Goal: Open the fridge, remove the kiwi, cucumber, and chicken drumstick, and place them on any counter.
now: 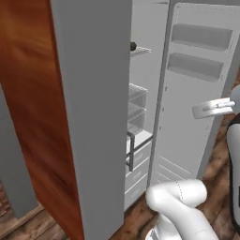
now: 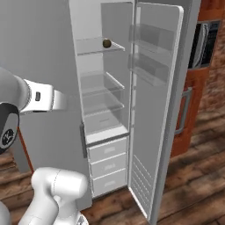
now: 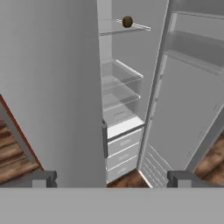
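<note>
Hand view shows the tall light-grey fridge (image 3: 57,87) already open, the small olive-brown oval kiwi (image 3: 127,21) unfetched on its glass shelf (image 3: 114,29), the tool (image 3: 109,178) wide open, empty.

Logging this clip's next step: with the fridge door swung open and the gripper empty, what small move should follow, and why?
Probably reach up toward the small olive-brown oval kiwi on the upper clear glass shelf of the tall light-grey fridge. Its door stands wide, the gripper is open and back from the compartment, and the kiwi is the one food visible.
</note>
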